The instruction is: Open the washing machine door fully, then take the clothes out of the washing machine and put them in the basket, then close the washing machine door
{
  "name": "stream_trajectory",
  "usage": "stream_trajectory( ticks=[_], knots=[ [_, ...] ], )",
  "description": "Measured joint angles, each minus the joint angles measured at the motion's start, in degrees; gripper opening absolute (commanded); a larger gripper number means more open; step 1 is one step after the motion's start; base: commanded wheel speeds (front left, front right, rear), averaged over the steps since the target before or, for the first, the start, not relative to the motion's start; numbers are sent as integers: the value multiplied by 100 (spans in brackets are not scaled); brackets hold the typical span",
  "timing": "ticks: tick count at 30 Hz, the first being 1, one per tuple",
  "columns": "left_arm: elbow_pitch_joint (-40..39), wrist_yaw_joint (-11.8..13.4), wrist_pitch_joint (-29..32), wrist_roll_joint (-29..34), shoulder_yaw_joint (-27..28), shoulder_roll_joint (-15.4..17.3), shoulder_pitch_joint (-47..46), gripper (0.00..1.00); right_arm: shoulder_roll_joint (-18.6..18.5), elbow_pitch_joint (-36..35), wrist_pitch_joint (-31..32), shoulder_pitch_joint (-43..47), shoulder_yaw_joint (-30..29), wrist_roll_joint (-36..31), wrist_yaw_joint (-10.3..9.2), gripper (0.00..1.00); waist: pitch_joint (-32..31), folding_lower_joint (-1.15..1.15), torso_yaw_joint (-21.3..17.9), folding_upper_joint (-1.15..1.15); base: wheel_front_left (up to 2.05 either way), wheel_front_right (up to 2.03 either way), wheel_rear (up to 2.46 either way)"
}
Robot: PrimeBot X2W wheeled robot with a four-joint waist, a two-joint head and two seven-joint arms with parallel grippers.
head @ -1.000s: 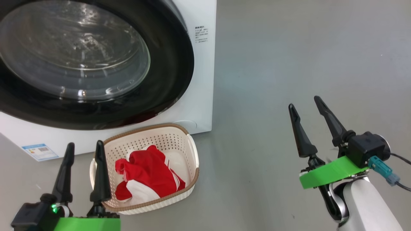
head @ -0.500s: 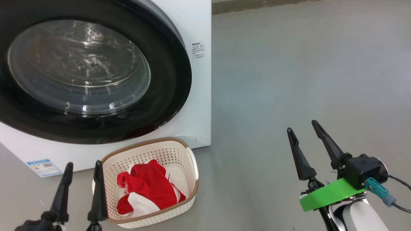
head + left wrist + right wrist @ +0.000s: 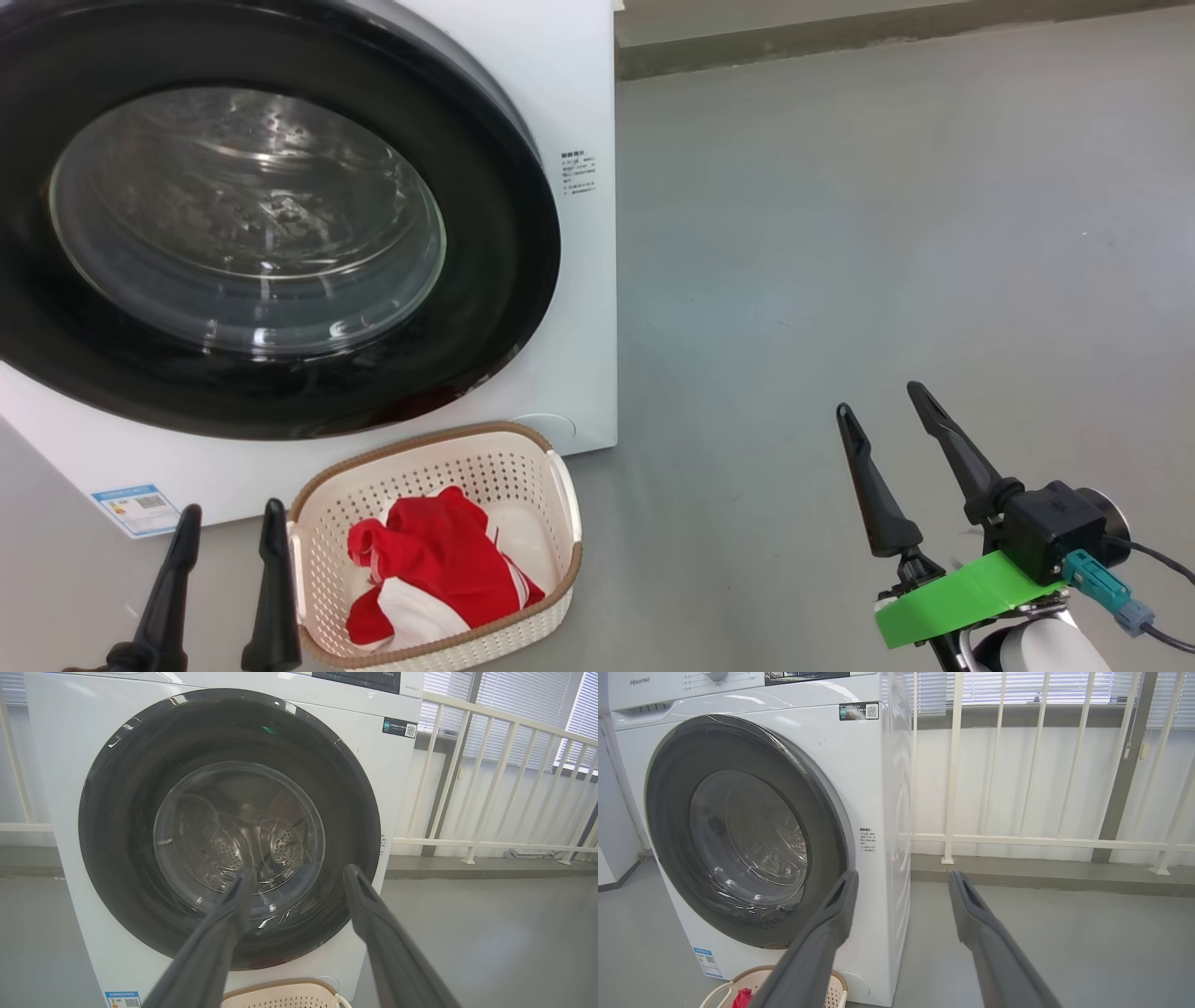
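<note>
The white washing machine [image 3: 583,308] stands at the left with its black-rimmed door [image 3: 504,233] flat against the front, glass window sunk inward. On the floor before it sits the cream basket [image 3: 560,509], and the red and white clothes [image 3: 439,569] lie inside it. My left gripper [image 3: 229,523] is open at the bottom left, just left of the basket, holding nothing. Over bare floor at the lower right my right gripper [image 3: 882,401] is open and empty. The left wrist view faces the door [image 3: 117,812] head-on; the right wrist view takes the machine [image 3: 873,788] at an angle.
Grey floor [image 3: 887,233] spreads to the right of the machine. A white railing [image 3: 1017,840] with blinds behind it runs along the back wall. A small blue label [image 3: 135,509] sits on the machine's lower left front.
The head view has tilted upward, so machine, basket and both grippers sit lower in the picture. Both grippers remain open and the clothes lie unchanged in the basket.
</note>
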Motion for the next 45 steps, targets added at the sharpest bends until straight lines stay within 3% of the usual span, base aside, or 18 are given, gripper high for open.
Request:
stream_trajectory(
  ticks=[20, 21, 28, 45],
  knots=[
    [57, -47, 0, 66, 22, -4, 96, 100, 1, -55, 0, 81, 0, -156, 0, 100, -63, 0, 97, 0, 0, 0, 0],
    [83, -47, 3, 92, 20, -7, 93, 0, 2, -21, 1, 83, 2, -156, 1, 0, -63, 0, 97, 0, 0, 0, 0],
    [510, -46, 98, -24, -36, -118, 110, 0, 7, 369, 23, 359, 8, -65, 1, 0, -60, 0, 106, 0, 0, 0, 0],
    [662, -47, 372, -1089, -43, -121, 88, 0, -13, 389, 249, 354, -30, 1144, 1, 0, -32, 1, 192, 0, 0, 0, 0]
  ],
)
